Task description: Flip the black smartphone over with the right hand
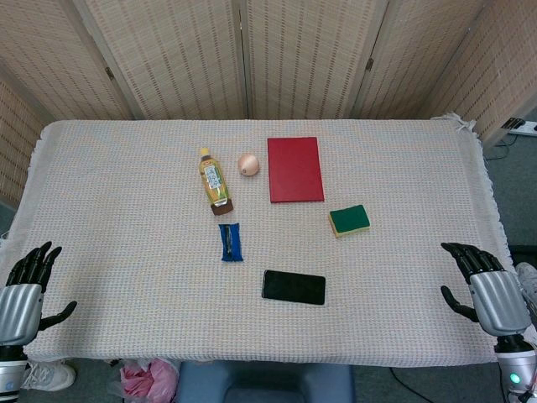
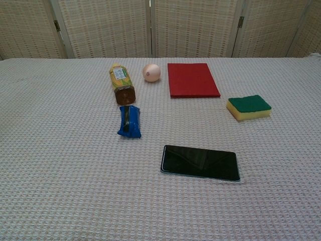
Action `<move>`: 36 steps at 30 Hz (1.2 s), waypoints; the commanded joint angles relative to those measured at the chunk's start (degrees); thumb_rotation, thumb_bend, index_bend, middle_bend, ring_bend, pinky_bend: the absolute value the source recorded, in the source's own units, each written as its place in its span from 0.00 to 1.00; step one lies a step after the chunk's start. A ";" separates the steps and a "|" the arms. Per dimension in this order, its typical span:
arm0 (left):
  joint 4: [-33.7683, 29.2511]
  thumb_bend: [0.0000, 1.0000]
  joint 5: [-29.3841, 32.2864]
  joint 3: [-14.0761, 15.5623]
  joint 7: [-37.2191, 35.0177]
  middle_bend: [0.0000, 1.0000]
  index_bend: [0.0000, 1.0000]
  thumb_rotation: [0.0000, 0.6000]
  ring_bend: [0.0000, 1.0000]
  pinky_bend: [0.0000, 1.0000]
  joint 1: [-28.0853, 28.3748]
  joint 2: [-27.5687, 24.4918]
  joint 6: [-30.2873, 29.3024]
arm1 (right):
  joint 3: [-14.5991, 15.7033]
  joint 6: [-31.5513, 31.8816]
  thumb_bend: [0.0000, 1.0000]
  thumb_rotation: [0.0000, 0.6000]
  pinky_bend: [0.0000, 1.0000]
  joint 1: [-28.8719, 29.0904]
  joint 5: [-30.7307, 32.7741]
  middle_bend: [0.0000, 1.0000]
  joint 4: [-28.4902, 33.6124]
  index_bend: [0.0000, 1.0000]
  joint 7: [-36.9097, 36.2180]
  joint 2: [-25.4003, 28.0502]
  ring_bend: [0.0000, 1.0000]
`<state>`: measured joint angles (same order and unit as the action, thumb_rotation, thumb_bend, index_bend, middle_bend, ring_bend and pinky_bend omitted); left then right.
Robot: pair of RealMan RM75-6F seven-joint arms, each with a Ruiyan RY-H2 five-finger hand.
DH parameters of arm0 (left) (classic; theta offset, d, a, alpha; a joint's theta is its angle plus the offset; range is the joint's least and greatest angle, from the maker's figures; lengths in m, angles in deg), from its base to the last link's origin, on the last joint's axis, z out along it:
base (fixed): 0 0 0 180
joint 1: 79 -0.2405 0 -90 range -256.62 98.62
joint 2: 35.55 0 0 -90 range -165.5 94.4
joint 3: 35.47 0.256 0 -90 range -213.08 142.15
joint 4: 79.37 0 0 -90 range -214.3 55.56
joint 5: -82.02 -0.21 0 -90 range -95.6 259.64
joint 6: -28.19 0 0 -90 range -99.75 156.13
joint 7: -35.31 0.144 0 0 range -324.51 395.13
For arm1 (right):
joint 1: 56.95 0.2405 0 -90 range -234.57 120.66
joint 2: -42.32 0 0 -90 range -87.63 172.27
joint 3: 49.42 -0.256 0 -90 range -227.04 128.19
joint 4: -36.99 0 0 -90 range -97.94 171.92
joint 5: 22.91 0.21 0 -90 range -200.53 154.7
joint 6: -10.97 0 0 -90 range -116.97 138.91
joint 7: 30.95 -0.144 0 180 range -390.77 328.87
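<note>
The black smartphone (image 1: 294, 287) (image 2: 200, 162) lies flat on the woven tablecloth, glossy dark face up, near the front middle of the table. My right hand (image 1: 488, 292) hovers at the table's front right edge, fingers apart and holding nothing, well to the right of the phone. My left hand (image 1: 25, 287) is at the front left edge, also with fingers spread and nothing in it. Neither hand shows in the chest view.
A blue wrapped snack (image 1: 230, 242) (image 2: 130, 122) lies left of and behind the phone. Farther back lie a tea bottle (image 1: 215, 180) (image 2: 122, 84) on its side, a small pinkish ball (image 1: 247, 164) (image 2: 151, 72), a red book (image 1: 294, 169) (image 2: 192, 80) and a yellow-green sponge (image 1: 350, 220) (image 2: 248, 107).
</note>
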<state>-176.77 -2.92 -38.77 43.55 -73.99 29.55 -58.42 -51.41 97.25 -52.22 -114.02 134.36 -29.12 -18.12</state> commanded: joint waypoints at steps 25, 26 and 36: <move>-0.05 0.20 -2.43 0.63 -2.73 0.05 0.09 1.00 0.05 0.14 -1.30 -0.92 -2.71 | 1.55 -11.59 0.10 1.00 0.25 7.84 -5.26 0.25 -0.82 0.16 1.81 -8.49 0.18; 0.02 0.20 -2.56 0.65 -2.95 0.05 0.09 1.00 0.05 0.14 -1.48 -1.03 -3.04 | 1.44 -13.06 0.10 1.00 0.25 8.78 -5.06 0.25 -1.17 0.17 2.30 -9.63 0.18; 0.86 0.20 -2.58 1.08 -4.10 0.05 0.09 1.00 0.05 0.14 -2.45 -1.24 -3.75 | -0.73 -21.59 0.14 1.00 0.25 14.71 -0.58 0.31 -2.39 0.25 6.16 -18.04 0.18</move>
<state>-175.90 -5.49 -37.70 39.45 -76.43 28.31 -62.17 -51.51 76.77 -38.32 -115.68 132.21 -23.83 -34.93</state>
